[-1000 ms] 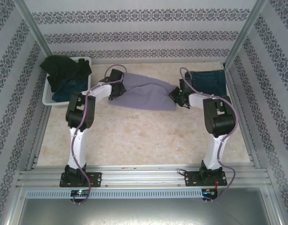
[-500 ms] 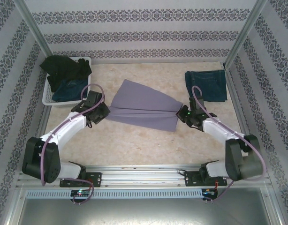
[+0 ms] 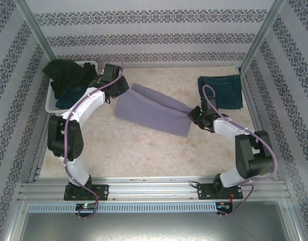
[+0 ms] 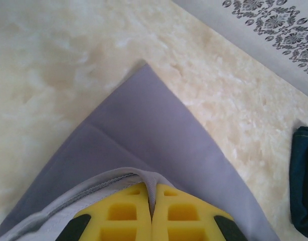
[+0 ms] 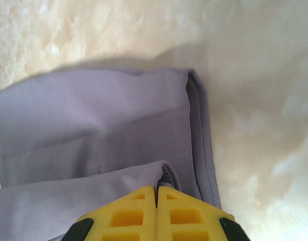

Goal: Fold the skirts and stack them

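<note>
Left claw [image 4: 153, 193] and right claw [image 5: 156, 195] each gripped an edge of the lavender skirt [image 3: 153, 111]. From above, a denim skirt [image 3: 221, 91] lay at the far-right corner of the table [image 3: 144, 150].

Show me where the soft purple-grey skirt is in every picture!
Top external: the pale lavender-grey cloth skirt lies in the middle of the table.
Left wrist: it fans up from the bottom centre to a corner, pinched by the left gripper.
Right wrist: it covers the left and middle, pinched by the right gripper.
Shared landmark: the cream marbled tabletop under it.
</note>
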Controlling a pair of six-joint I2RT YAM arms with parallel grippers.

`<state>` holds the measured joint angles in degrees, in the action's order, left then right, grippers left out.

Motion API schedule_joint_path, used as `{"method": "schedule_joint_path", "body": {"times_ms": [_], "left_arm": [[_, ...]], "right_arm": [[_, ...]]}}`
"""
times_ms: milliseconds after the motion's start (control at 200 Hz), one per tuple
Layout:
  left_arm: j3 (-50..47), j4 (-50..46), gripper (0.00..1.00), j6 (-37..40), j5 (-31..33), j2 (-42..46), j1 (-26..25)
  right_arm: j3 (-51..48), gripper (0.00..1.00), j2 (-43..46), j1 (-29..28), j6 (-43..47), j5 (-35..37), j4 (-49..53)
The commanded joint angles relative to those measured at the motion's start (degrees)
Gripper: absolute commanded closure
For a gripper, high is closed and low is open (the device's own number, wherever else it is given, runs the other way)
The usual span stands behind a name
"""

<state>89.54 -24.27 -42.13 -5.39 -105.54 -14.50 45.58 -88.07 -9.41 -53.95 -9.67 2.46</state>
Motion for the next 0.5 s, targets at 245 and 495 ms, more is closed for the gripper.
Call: {"method": "schedule_joint_path", "body": {"times_ms": [245, 495], "left_arm": [[23.89, -1.9, 1.0, 6.4, -4.53, -28.31, 0.41], [10.41, -1.04, 1.0, 2.78, -4.21, -27.22, 0.26]], "right_arm": [[11.5, 1.0, -18.77, 3.78, 2.63, -0.39, -3.52], [12.47, 1.0, -19.72, 3.28, 7.65, -4.49, -0.52]]}}
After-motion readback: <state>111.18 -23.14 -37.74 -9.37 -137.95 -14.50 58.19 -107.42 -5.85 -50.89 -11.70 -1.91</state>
